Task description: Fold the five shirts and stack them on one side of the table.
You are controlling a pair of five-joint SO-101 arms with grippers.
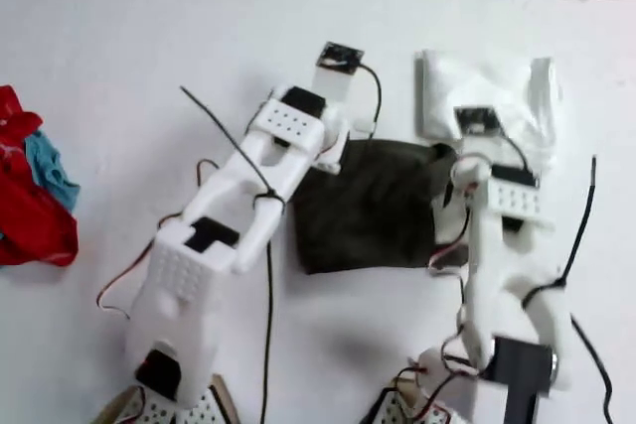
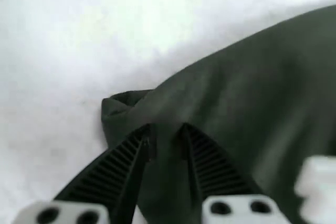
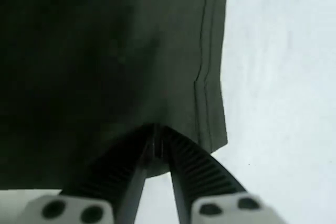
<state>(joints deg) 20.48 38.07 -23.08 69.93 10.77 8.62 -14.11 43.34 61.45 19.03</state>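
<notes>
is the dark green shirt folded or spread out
Folded, at least partly: the dark green cloth shirt lies as a compact rectangle with no sleeves showing, and the left gripper and right gripper each pinch an edge.

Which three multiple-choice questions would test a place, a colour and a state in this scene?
1. Where is the white shirt?
A) by the middle shirt's far right corner
B) under the middle shirt
C) in a gripper

2. What colour is the middle shirt?
A) yellow
B) dark green
C) pink

3. How is the left gripper?
A) wide open
B) shut on nothing
C) shut on the middle shirt

Answers:
1 A, the high view shows it lying there.
2 B, every view shows dark green cloth.
3 C, cloth is pinched between its fingers.
</notes>
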